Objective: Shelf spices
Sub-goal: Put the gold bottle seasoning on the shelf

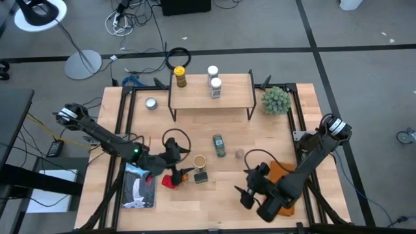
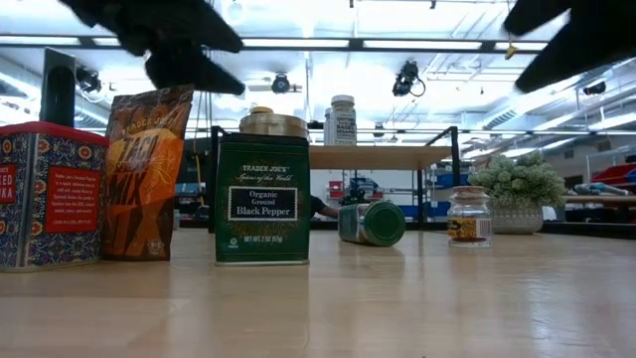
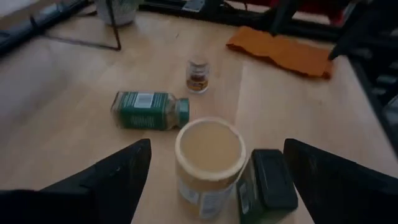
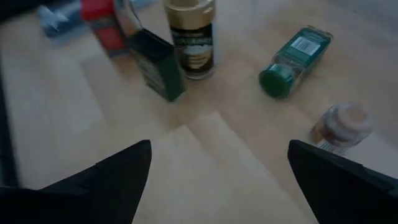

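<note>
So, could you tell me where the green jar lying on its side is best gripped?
Grip the green jar across its middle, coming straight down. It lies flat with bare table on both long sides, so the open left tool should straddle it.

Three jars [image 1: 213, 82] on shelf [image 1: 231, 97]

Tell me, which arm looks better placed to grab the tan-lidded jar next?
Probably the left. Its open gripper points right at the tan-lidded jar, close in front of its fingers. The right gripper, also open, hangs farther off, with bare table between.
</note>
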{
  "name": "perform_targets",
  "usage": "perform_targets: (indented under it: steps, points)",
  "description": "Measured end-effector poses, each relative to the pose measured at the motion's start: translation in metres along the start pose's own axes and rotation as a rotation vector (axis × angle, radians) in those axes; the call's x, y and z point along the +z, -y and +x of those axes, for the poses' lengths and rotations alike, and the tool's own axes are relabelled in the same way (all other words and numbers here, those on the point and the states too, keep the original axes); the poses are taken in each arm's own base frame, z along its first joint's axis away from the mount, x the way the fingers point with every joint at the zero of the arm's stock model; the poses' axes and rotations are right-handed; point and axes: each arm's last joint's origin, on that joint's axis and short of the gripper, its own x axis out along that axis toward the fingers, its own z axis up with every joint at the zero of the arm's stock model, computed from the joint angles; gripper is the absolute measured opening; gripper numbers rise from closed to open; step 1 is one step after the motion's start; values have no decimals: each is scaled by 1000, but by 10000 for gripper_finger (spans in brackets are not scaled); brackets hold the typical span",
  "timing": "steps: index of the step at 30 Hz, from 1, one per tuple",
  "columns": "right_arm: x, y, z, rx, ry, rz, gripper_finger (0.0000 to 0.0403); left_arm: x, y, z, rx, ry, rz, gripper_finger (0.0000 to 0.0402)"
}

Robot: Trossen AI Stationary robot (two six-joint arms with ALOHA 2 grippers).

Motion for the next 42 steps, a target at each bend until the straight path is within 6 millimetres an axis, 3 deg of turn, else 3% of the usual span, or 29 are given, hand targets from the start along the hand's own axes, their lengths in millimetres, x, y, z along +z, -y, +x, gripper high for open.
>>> perform_targets:
  steps: [10, 29, 42]
  points:
    - [-23, -5, -30, 70, 114, -4, 376, -15, 16, 33, 68, -76, 28, 371]
    - [-63, 22, 0, 93, 114, 119, 376, -40, 11, 66, 189, -84, -121, 371]
    - [-67, 24, 3, 103, 116, 104, 376, -31, -9, 79, 263, -55, -168, 371]
